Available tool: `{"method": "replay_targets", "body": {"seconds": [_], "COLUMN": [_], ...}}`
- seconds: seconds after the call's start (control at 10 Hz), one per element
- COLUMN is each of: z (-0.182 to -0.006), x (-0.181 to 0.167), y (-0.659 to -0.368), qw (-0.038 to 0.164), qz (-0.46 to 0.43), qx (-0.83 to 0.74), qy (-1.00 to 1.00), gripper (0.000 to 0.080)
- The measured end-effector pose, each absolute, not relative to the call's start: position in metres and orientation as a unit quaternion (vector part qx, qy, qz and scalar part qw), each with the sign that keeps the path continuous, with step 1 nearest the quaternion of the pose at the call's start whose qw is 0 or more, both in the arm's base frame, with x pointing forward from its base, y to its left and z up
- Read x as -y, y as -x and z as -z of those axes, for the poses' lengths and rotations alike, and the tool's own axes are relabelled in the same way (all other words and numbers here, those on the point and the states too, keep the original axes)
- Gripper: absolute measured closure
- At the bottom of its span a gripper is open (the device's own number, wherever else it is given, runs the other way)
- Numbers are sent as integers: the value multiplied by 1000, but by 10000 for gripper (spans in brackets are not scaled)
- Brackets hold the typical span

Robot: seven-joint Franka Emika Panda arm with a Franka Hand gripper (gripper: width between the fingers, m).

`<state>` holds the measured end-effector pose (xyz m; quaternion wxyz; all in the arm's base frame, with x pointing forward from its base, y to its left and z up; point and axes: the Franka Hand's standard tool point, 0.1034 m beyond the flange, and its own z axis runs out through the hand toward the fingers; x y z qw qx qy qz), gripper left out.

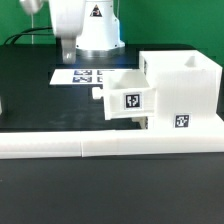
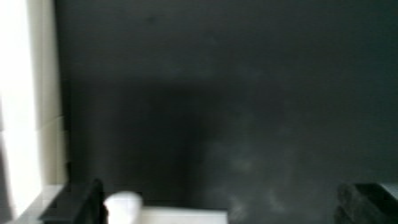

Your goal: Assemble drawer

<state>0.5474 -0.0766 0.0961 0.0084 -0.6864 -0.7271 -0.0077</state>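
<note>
In the exterior view the arm [image 1: 45, 25] is reaching in at the top left corner, cut off by the frame edge, with its gripper hanging down into view. In the wrist view the gripper [image 2: 228, 203] is hanging over the dark table [image 2: 231, 90] with its two dark fingertips [image 2: 75, 203] standing wide apart and nothing between them but a blurred pale shape at the lower edge, too unclear to name.

The drawer parts are sitting well apart from the arm, toward the exterior view's right. The marker board [image 1: 80, 75] is lying flat on the table just in front of the robot base [image 1: 95, 30]. Right of it, a tray [image 1: 126, 92] is sticking partly out of the housing [image 1: 180, 90], its tagged front facing the camera and a small knob showing on its left side. The housing is standing upright against the border bar [image 1: 100, 146], which is running across the table.

A pale strip is running along one edge of the wrist view; what it belongs to cannot be told. A second tray is not showing clearly in either view.
</note>
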Motion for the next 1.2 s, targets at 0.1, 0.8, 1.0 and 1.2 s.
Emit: {"method": "replay_targets", "body": {"seconds": [0.1, 0.8, 1.0, 1.2], "z": [-86, -53, -50, -53], "x": [79, 75, 59, 41], "y": [-545, -556, -565, -570], "qw": [26, 88, 88, 90], "qz": [20, 36, 35, 36], "qx": [722, 728, 712, 703], "qy": [691, 679, 696, 704], "gripper": [150, 150, 150, 150]}}
